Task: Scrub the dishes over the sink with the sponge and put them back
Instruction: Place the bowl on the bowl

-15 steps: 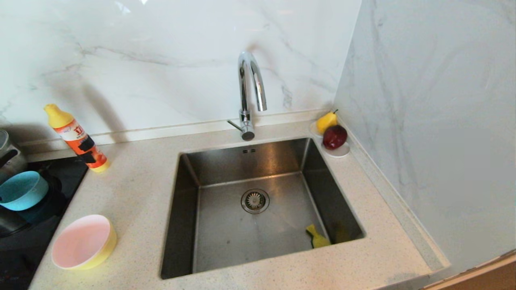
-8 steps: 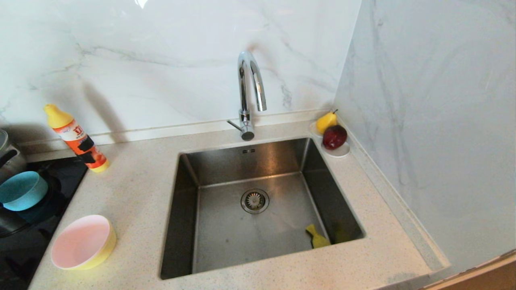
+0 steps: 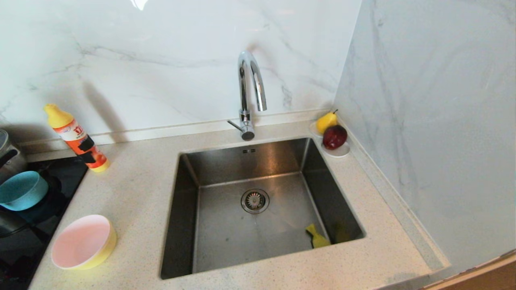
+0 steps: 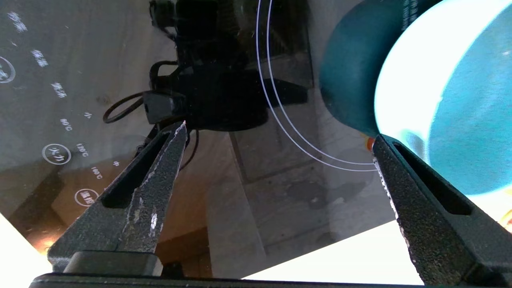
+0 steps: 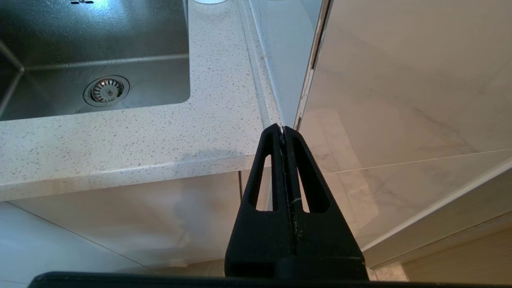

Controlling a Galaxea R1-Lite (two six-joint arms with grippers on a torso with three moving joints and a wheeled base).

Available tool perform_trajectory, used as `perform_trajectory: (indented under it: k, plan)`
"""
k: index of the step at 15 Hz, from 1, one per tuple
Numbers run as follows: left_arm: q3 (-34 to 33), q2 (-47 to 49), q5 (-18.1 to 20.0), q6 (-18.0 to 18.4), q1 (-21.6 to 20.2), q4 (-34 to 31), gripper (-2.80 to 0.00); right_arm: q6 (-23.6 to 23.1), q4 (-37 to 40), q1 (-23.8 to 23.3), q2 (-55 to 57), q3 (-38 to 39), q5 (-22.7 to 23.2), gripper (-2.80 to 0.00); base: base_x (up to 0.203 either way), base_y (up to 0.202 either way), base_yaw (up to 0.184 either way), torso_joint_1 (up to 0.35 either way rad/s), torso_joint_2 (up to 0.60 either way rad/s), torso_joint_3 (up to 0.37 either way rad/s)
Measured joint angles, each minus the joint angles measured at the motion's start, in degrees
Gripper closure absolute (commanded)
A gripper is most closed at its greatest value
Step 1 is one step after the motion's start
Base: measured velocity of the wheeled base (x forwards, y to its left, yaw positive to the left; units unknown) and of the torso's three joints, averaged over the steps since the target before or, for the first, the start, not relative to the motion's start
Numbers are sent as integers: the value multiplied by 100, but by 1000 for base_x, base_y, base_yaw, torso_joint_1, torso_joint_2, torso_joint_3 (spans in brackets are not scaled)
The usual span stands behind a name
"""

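The speckled tabletop (image 3: pixel 137 193) carries the steel sink (image 3: pixel 225 237), with the sponge (image 3: pixel 317 238) lying in its near right corner. On the black cooktop (image 3: pixel 60 181) at the far left sits the blue bowl (image 3: pixel 20 190); nearer, on the tabletop, the pink bowl (image 3: pixel 78 241) rests nested in the yellow bowl (image 3: pixel 108 245). The left gripper (image 4: pixel 280 144) hangs over the cooktop with jaws spread wide and empty, the blue bowl just beside one finger. The right gripper (image 5: pixel 283 129), jaws pressed together, is parked by the tabletop's near right edge.
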State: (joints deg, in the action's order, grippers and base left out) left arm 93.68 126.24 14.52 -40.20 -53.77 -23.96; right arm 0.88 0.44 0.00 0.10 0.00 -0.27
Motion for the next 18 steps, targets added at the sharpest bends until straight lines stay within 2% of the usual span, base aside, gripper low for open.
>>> perform_trajectory:
  k: [3,6,10,18]
  plan:
    - [70,-19,91,-1,-19,-106,-280,0,-2,0,0,0,2,0,0,0,0,0,0,0]
    - [94,-206,458,0,-30,-337,-280,-1,0,0,0,0,-1,0,0,0,0,0,0,0]
    - [229,-328,488,-9,-37,-350,-280,-2,0,0,0,0,0,0,0,0,0,0,0,0]
    - [921,315,413,-279,-33,-400,-280,0,0,0,0,0,2,0,0,0,0,0,0,0]
